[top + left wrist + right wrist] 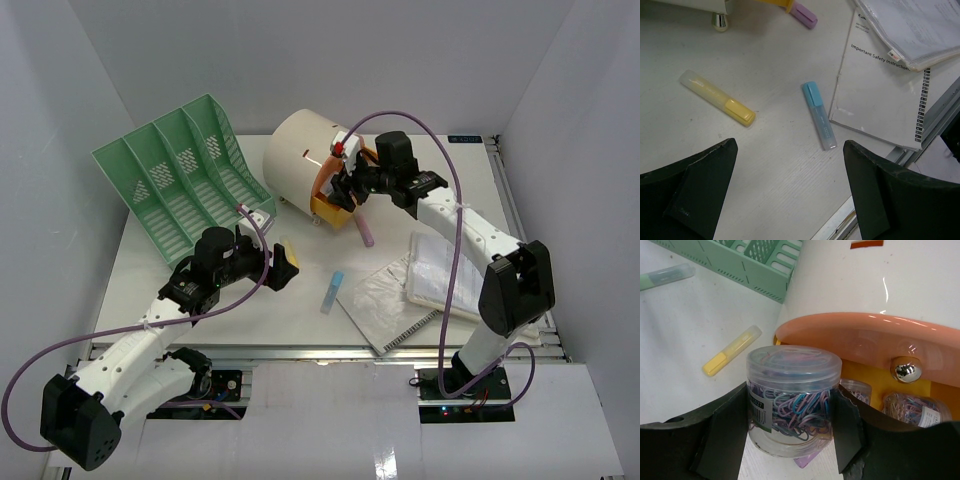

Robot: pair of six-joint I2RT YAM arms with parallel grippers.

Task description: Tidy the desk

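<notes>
Desk (250, 310): white rectangular top, metal rail along its near edge, filling the floor of the white enclosure and bearing all items below. Green slotted file rack (185, 170): far left corner, tilted back, slots empty as far as the top view shows. Cream drum-shaped drawer unit (300, 155): at the far edge near its middle, orange-fronted drawer (865, 335) pulled open, chrome knob (904, 369) on its face, two small clear jars (912, 407) of clips inside against the yellow interior. Right gripper (790, 435): at the open drawer, fingers (730, 430) clamped on either side of a clear lidded jar of mixed-colour paper clips (790, 390), held upright just in front of the drawer face. Left gripper (790, 170): above the middle-left of the desk, fingers spread wide, nothing between them. Yellow highlighter (717, 97): flat on the desk, beyond the left gripper. Blue highlighter (819, 116): flat near the middle of the desk, apart from the yellow one, just beside the booklet's left edge. Purple highlighter (363, 233): lying just in front of the drawer unit. Booklet: cover reads "Important Safety Instructions", lying toward the near right of the desk, its corner reaching the near rail. Loose papers in a clear sleeve (440, 268): overlapping the booklet's far side, toward the right edge. Pale green highlighter (665, 276): seen in the right wrist view only, beside the rack's base.
</notes>
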